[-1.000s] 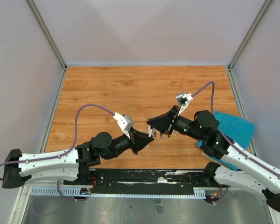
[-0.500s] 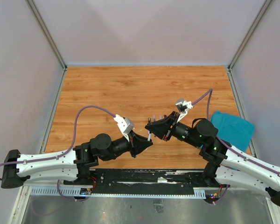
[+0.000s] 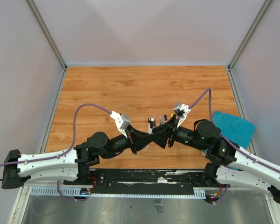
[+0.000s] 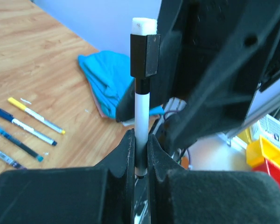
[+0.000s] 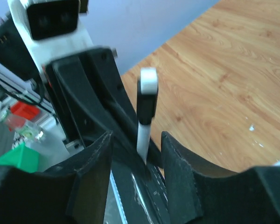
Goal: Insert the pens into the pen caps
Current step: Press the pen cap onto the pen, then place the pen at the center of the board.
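Nearby, loose pens (image 4: 25, 127) and teal cloth (image 4: 105, 77)

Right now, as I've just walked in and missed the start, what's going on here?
The left pincer is clamped on a white pen, with a black cap sitting on its free end. The right pincer stands open on either side of that pen, gripping nothing. More pens lie on the wooden table near a teal cloth.

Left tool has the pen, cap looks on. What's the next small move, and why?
Probably back the right tool away: its jaws stand open either side of the pen, the black cap sits on its upper end, and the left tool alone grips the barrel.
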Controlling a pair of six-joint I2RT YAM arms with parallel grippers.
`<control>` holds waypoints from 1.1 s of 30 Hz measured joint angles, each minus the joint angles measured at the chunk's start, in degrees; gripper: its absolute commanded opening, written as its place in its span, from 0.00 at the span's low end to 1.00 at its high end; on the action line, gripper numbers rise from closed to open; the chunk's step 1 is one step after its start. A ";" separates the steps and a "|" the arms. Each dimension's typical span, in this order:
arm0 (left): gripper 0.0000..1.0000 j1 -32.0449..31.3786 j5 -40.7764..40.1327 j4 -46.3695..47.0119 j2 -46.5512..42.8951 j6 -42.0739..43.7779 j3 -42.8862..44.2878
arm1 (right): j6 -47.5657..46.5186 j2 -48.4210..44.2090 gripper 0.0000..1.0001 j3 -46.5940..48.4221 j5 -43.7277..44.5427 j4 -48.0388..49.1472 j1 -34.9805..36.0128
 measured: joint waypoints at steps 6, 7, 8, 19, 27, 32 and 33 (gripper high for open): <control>0.01 0.35 -0.70 3.08 -0.20 -1.75 -0.90 | -4.02 -3.41 0.59 1.31 3.17 -9.18 1.03; 0.01 0.35 -1.01 2.99 -0.37 -2.03 -1.51 | -4.90 -4.72 0.60 1.31 4.63 -10.71 1.03; 0.00 0.35 -1.36 2.75 -0.50 -2.29 -2.05 | -5.62 -5.86 0.61 1.31 6.05 -12.04 1.03; 0.00 0.35 -16.20 -14.49 3.91 -9.11 -0.46 | -11.67 -5.14 0.67 1.90 23.91 -29.92 1.03; 0.00 1.90 -21.55 -25.92 17.57 -15.37 7.10 | -10.40 8.72 0.69 8.50 26.38 -40.02 -7.23; 0.00 7.63 -20.50 -28.89 26.62 -18.99 11.13 | -8.35 6.32 0.70 4.72 15.13 -36.98 -20.98; 0.00 8.52 -20.46 -29.40 28.09 -19.61 11.65 | -7.48 5.25 0.70 3.50 13.07 -36.44 -23.54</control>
